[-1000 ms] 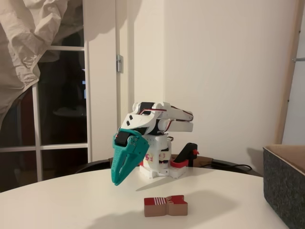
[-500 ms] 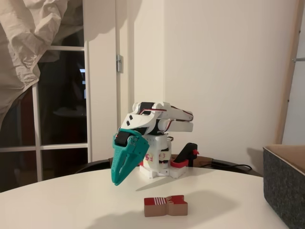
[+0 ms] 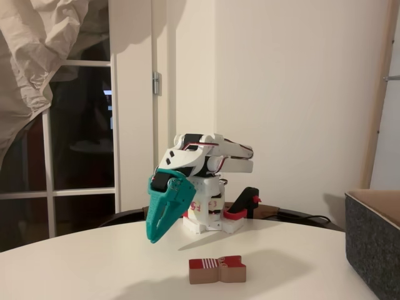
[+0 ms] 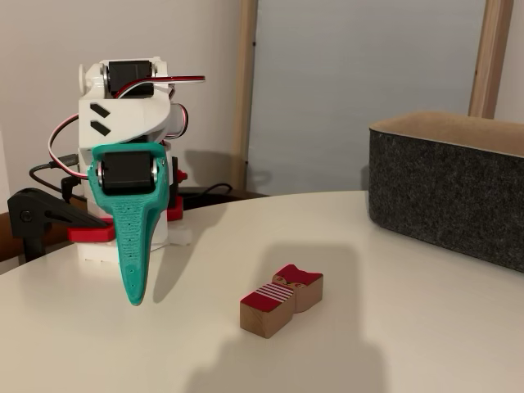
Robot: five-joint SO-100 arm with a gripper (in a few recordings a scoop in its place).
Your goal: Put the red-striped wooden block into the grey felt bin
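The small flat red-striped wooden block lies on the white counter, below and right of the empty, closed teal jaws, apart from them.

The teal pincer hangs closed, tip down, clear above the bench, with bare surface under and around it. The red-striped wooden block lies alone mid-bench, open room on every side. The grey felt bin stands at the bench's edge, well apart, its top open and unobstructed.
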